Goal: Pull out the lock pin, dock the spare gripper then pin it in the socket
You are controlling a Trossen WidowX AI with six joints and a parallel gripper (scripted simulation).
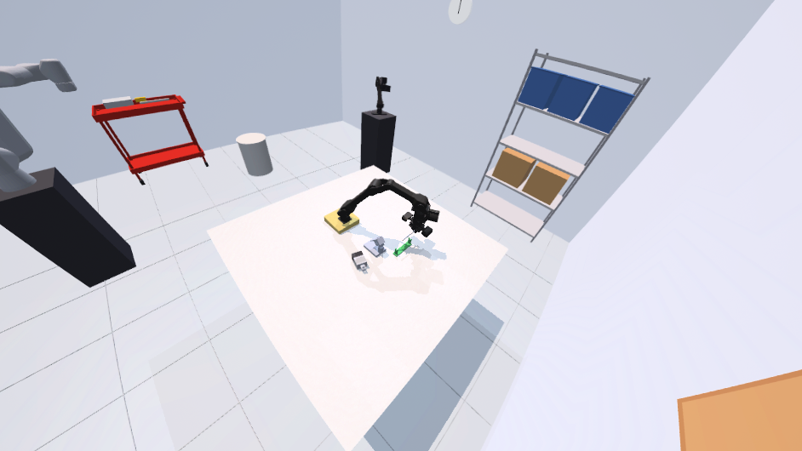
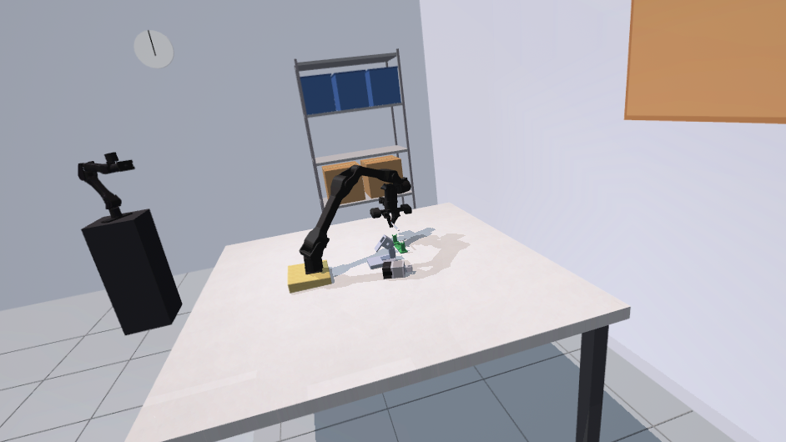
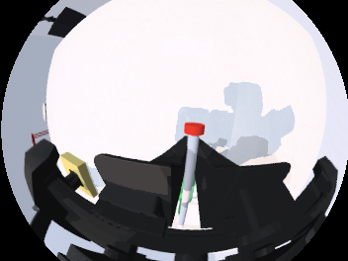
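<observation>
surface: white top (image 1: 313, 314) carrying the arm and all the task parts
arm: black, rising from a yellow base block (image 1: 335, 224) and arching over toward 3 o'clock of it in the top view
mount: grey bracket with the socket (image 1: 375, 245), near centre of the surface; socket looks empty, nothing docked, though the part is small in every view
spare gripper: dark-and-grey block (image 1: 359, 261) lying on the surface at about 7 o'clock of the mount, just apart from it, not yet moved by the look of it
green piece: small green part (image 1: 402, 248) on the surface at 3 o'clock of the mount, directly below the hand; purpose unclear
hand: (image 3: 188, 204) closed on the lock pin, raised above the surface, at about 2 o'clock of the mount in the top view
lock pin: pale shaft with red cap (image 3: 190, 161), clamped between the fingers, cap end pointing toward the wrist; out of the socket
progress: step one (pin out) judged done; pin needs parking somewhere, then spare gripper docked, pin pushed through socket and spigot, hand opened and arm clear; most of the task is left
</observation>
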